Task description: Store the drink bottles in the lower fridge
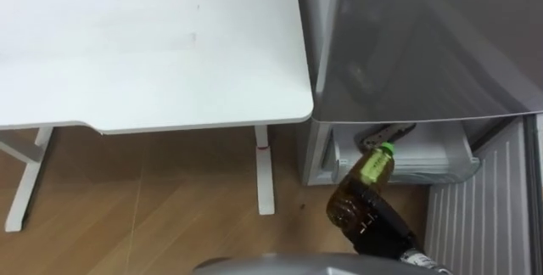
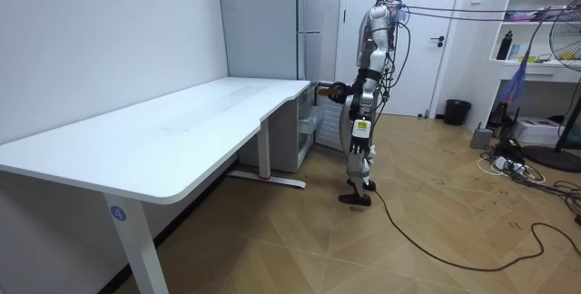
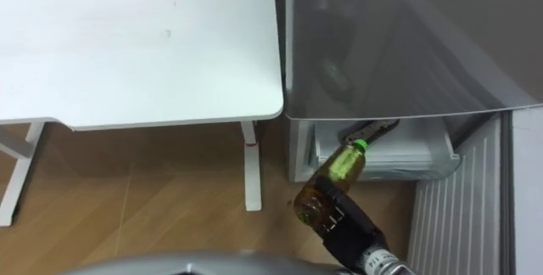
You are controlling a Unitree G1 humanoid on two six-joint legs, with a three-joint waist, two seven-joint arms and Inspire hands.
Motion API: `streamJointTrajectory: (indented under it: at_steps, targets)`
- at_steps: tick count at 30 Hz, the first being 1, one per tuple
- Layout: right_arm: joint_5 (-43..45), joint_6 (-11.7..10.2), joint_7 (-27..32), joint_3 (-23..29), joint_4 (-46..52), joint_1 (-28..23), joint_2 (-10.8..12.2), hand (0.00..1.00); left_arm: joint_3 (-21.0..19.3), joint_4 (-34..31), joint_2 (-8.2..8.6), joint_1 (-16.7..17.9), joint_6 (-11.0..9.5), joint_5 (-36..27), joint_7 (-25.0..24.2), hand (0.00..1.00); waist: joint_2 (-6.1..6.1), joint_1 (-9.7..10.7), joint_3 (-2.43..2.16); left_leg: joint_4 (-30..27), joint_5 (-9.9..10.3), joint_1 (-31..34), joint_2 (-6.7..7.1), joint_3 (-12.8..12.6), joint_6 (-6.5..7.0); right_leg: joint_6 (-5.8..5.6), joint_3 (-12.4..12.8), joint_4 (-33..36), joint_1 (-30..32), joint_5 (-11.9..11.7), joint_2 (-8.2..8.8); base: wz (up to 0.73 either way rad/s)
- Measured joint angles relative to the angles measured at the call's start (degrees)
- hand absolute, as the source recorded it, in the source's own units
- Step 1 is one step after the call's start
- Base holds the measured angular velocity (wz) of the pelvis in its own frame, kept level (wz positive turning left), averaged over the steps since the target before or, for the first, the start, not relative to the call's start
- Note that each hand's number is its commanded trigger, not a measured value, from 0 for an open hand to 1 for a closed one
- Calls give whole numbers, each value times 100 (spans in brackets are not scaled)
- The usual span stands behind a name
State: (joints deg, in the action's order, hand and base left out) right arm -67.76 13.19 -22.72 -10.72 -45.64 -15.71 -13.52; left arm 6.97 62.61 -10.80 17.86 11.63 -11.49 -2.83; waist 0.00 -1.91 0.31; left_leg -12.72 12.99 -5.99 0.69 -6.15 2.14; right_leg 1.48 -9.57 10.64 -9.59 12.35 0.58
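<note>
A drink bottle (image 1: pixel 363 183) with amber liquid and a green cap is held tilted, cap pointing up toward the fridge (image 1: pixel 424 46). My right hand (image 1: pixel 373 220) comes in from the lower right and is shut on the bottle's lower body. The bottle hangs above the floor just in front of the open lower compartment (image 1: pixel 424 160), whose white shelf shows under the grey upper door. In the room view I stand facing the fridge (image 2: pixel 309 40) at the table's far end, holding the bottle (image 2: pixel 336 90) out at waist height.
A white table (image 1: pixel 153 46) stands to my left, its leg (image 1: pixel 265 173) close to the fridge. The lower door's ribbed white inside (image 1: pixel 479 224) swings out at the right. A small grey-brown piece (image 1: pixel 388 133) sits under the upper door's edge. Wooden floor (image 1: pixel 153 207) lies below.
</note>
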Motion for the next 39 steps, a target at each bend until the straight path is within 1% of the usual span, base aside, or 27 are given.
streamJointTrajectory:
  at_steps: [2, 4, 6, 8, 10, 12, 13, 15, 16, 18, 22, 23, 24, 25, 27, 28, 30, 32, 33, 34, 35, 36, 37, 38, 39]
  targets:
    - [-224, -22, 189, 87, 2, 11, 18, 100, -3, -8, 6, 8, -11, 0, 1, 0, 13, -3, 3, 0, 2, -8, 1, 1, 3, -3, 16, -5, 14, 3, 14, -4]
    - [-479, -157, 431, 140, 2, 81, 29, 100, -6, -13, 7, 22, -59, 0, 2, 0, 10, -2, 1, -3, 1, -1, 5, 8, 3, -5, 26, -70, 10, 8, 25, 0]
    - [-521, -244, 607, 245, 6, 158, 52, 100, -11, -11, 14, 51, -94, -2, 3, 0, 13, -4, 1, -2, 1, -10, 8, 11, 4, -5, 35, -92, -5, 7, 21, 0]
    - [-717, -349, 802, 343, 6, 235, 95, 100, -17, -11, 25, 80, -95, -7, 7, 0, 17, -7, 2, -7, 0, -31, 11, 13, 3, -6, 29, -103, -14, 8, 17, 0]
    - [-1110, -476, 1047, 476, 10, 325, 151, 100, -56, -8, 60, 94, -95, -7, 8, 0, 33, -13, 1, -7, -1, -51, 12, 15, 2, -5, 32, -109, -13, 8, 9, 0]
    - [-1296, -590, 1204, 571, 16, 375, 163, 100, -103, -9, 98, 103, -95, -9, 5, 0, 42, -13, -12, -5, 0, -55, 16, 19, 1, -6, 17, -109, -31, 7, 9, 2]
    - [-1324, -637, 1307, 648, 37, 401, 166, 100, -126, -18, 118, 121, -95, -8, 5, 0, 67, -7, -20, -1, 0, -58, 19, 27, 1, -6, 0, -105, -37, 8, 19, 5]
    - [-1357, -668, 1474, 777, 165, 403, 169, 100, -184, -44, 140, 152, -106, -6, 9, 0, 119, -9, -20, 4, 0, -59, 20, 31, 1, -10, -9, -105, -37, 10, 32, 2]
    - [-1395, -711, 1575, 829, 258, 403, 166, 100, -277, -82, 157, 208, -125, 5, 18, 0, 154, -8, -22, 2, 0, -60, 19, 30, 1, -11, -16, -105, -41, 12, 39, 0]
    - [-1398, -741, 1680, 944, 359, 407, 167, 100, -449, -110, 179, 262, -128, 55, 17, 0, 181, -9, -20, 1, 0, -59, 20, 31, 0, -6, -54, -103, -49, 28, 46, 3]
    - [-1390, -777, 1893, 1101, 303, 524, 158, 100, -730, -210, 201, 422, -112, 113, -10, 0, 171, -7, -17, -25, -3, -42, 48, 84, -3, -8, -154, -92, -48, 92, 88, 10]
    - [-1393, -777, 1903, 1139, 252, 564, 159, 100, -753, -210, 201, 422, -112, 117, -14, 0, 174, -8, -16, -39, -3, -31, 54, 95, -3, -9, -159, -93, -48, 93, 90, 15]
    - [-1388, -782, 1908, 1205, 98, 665, 157, 100, -795, -216, 197, 413, -115, 197, -16, 0, 175, 8, -15, -66, -3, 1, 65, 153, -2, -14, -166, -95, -43, 95, 92, 15]
    - [-1385, -797, 1945, 1238, -30, 761, 149, 100, -799, -248, 195, 411, -127, 339, -17, 0, 176, 4, -13, -87, -4, 38, 81, 161, -1, -17, -174, -98, -28, 97, 93, 13]
    - [-1362, -817, 2053, 1254, -95, 864, 149, 100, -797, -259, 195, 398, -139, 504, -25, 0, 179, -6, -8, -89, -4, 68, 94, 167, -1, -18, -173, -98, 0, 97, 94, 3]
    - [-1393, -815, 2078, 1253, -110, 939, 149, 100, -798, -258, 194, 393, -164, 536, -30, 0, 177, -9, -7, -92, -5, 151, 99, 215, 2, -18, -187, -94, 39, 97, 94, 4]
    - [-1518, -825, 2093, 1258, -265, 1147, 125, 100, -789, -251, 166, 295, -164, 537, -67, 0, 171, 20, 2, -137, -10, 308, 105, 282, 8, -17, -255, -85, 157, 94, 99, 17]
    - [-1500, -847, 2150, 1256, -441, 1424, 59, 100, -741, -255, 112, 111, -173, 540, -115, 0, 171, 14, 2, -218, -28, 547, 105, 333, 12, -11, -323, -67, 364, 72, 99, 20]
    - [-1532, -835, 2173, 1256, -603, 1637, 34, 100, -728, -251, 82, 0, -195, 536, -125, 0, 167, 4, 10, -197, -72, 682, 103, 342, 11, -3, -325, -49, 493, 37, 94, 5]
    - [-1538, -832, 2199, 1255, -849, 1855, 17, 100, -729, -239, 61, -117, -199, 539, -126, 0, 164, -11, 29, -169, -107, 790, 101, 367, 6, 10, -319, -6, 608, 16, 93, 0]
    - [-1539, -832, 2201, 1257, -933, 1953, 6, 100, -729, -230, 50, -185, -200, 538, -125, 0, 159, -11, 43, -163, -130, 855, 101, 383, 6, 14, -331, 35, 688, 12, 95, 4]
    - [-1541, -837, 2203, 1261, -1119, 2153, -16, 100, -691, -195, 18, -329, -209, 538, -125, 0, 188, -8, 45, -134, -180, 967, 101, 399, 9, 21, -359, 118, 841, 5, 99, 8]
    - [-1538, -844, 2066, 1251, -1218, 2241, -21, 100, -608, -192, -59, -428, -231, 529, -127, 0, 149, -1, 77, -86, -221, 1076, 102, 404, 3, 34, -374, 168, 987, -4, 127, 6]
    - [-1532, -832, 2031, 1236, -1224, 2280, -20, 100, -572, -195, -100, -463, -248, 534, -128, 0, 157, 1, 74, -80, -237, 1134, 101, 401, -3, 44, -372, 182, 1052, -11, 126, -5]
    - [-1517, -825, 2017, 1208, -1321, 2416, -27, 100, -513, -189, -167, -552, -279, 532, -124, 0, 136, 5, 94, -89, -255, 1252, 101, 393, -11, 70, -375, 192, 1174, -36, 121, -5]
